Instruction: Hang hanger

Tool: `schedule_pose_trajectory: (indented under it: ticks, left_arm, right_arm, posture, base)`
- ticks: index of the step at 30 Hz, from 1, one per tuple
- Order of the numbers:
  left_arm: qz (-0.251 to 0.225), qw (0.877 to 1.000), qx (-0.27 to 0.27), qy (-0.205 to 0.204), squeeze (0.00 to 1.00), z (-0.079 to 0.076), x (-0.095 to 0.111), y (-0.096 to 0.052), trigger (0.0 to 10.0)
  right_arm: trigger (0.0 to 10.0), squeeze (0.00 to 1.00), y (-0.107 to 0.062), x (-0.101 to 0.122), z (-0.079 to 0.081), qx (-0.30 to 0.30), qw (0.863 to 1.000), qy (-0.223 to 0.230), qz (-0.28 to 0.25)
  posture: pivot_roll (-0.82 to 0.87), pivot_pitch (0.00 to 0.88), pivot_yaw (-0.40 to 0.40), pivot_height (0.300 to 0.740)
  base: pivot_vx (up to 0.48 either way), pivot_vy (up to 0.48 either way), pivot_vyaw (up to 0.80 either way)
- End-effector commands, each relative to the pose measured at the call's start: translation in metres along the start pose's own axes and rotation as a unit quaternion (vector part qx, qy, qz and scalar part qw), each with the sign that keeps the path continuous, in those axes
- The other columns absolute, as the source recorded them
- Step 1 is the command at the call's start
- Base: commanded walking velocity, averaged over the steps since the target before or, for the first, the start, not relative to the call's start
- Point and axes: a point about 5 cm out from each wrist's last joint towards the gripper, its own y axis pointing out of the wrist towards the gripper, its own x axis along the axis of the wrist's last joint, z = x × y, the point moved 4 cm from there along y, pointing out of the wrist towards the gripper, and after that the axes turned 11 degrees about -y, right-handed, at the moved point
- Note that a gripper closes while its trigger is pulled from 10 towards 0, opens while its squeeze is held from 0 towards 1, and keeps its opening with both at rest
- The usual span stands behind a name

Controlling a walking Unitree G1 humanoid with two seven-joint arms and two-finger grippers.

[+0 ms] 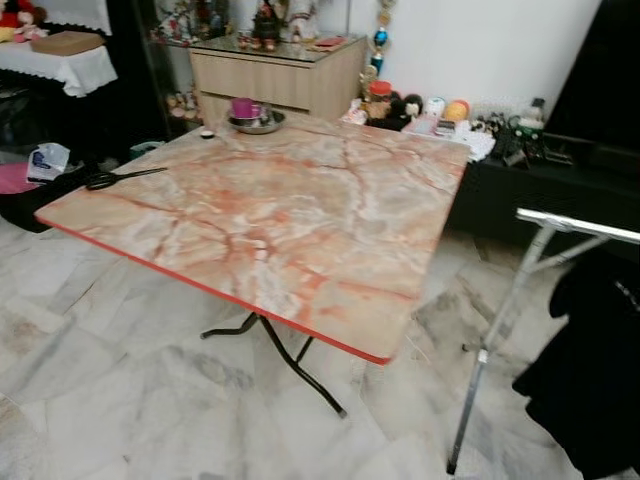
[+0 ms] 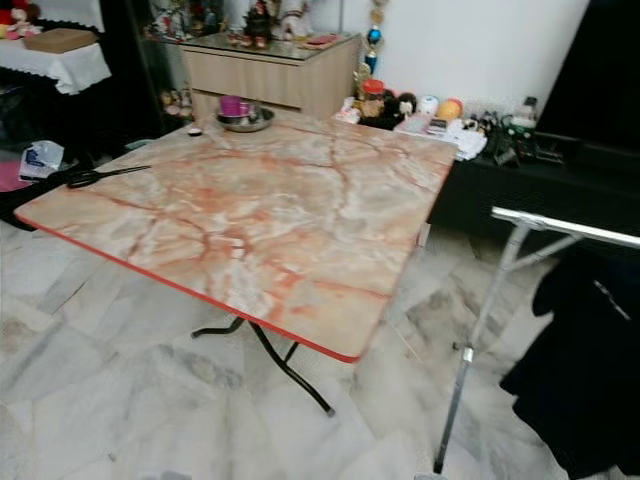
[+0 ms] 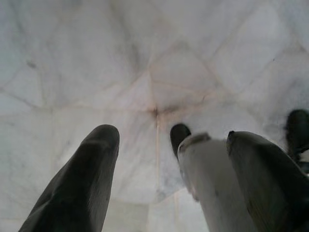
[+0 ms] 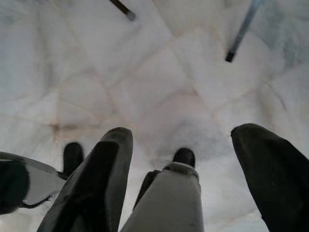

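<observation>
Hanging not begun: hanger [image 1: 118,178] lies on table [image 1: 300,230], far left; rack [image 1: 575,226] right; both grippers [image 3: 169,159] [image 4: 188,159] open, empty.

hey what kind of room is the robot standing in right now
Probably a home living or dining room: a marble-patterned folding table stands on a tiled floor, a wooden cabinet holds figurines, and a clothes rack carries a dark garment.

One marble-patterned folding table [image 1: 270,220] stands at centre. On it, at 11 o'clock, sit one metal bowl [image 1: 257,124] and one pink cup [image 1: 242,107]; at 9 o'clock lies one black hanger [image 1: 120,177]. One metal rack [image 1: 560,240] stands at 3 o'clock, carrying one black garment [image 1: 590,370]. One wooden cabinet [image 1: 280,75] stands at 12 o'clock.
</observation>
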Motion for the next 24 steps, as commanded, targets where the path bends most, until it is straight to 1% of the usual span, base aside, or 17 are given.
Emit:
schedule_pose_trajectory:
  ticks: [1, 15, 20, 22, 24]
  left_arm:
    - [0.010, 1.000, -0.008, 0.004, 0.00, -0.0060, -0.0061, -0.0003, 10.0]
    - [0.007, 1.000, -0.004, 0.000, 0.00, -0.0050, -0.0036, 0.0001, 10.0]
    - [0.007, 1.000, -0.002, -0.006, 0.00, -0.0070, -0.0020, 0.0009, 10.0]
    - [0.002, 1.000, -0.002, -0.016, 0.00, -0.0080, -0.0011, 0.0009, 10.0]
    - [0.003, 1.000, -0.001, -0.015, 0.00, -0.0080, -0.0012, 0.0009, 10.0]
  right_arm:
    - [10.0, 0.00, -0.0012, -0.0029, -0.0075, -0.008, 1.000, 0.005, 0.005]
    - [10.0, 0.00, -0.0008, 0.0008, -0.0105, -0.010, 1.000, 0.008, 0.001]
    - [10.0, 0.00, 0.0001, 0.0045, -0.0105, -0.010, 1.000, 0.009, -0.002]
    - [10.0, 0.00, 0.0005, 0.0063, -0.0105, -0.011, 1.000, 0.007, -0.002]
    - [10.0, 0.00, 0.0007, 0.0070, -0.0102, -0.011, 1.000, 0.006, -0.002]
  posture:
    - [0.11, 0.000, 0.006, 0.740]
    - [0.11, 0.000, -0.002, 0.740]
    - [0.11, 0.000, -0.003, 0.740]
    - [0.11, 0.000, -0.006, 0.740]
    - [0.11, 0.000, -0.006, 0.740]
  base:
    - [0.000, -0.480, 0.00]
    - [0.000, -0.470, 0.00]
    - [0.000, -0.051, 0.00]
    - [0.000, 0.000, 0.00]
    - [0.000, 0.000, 0.00]
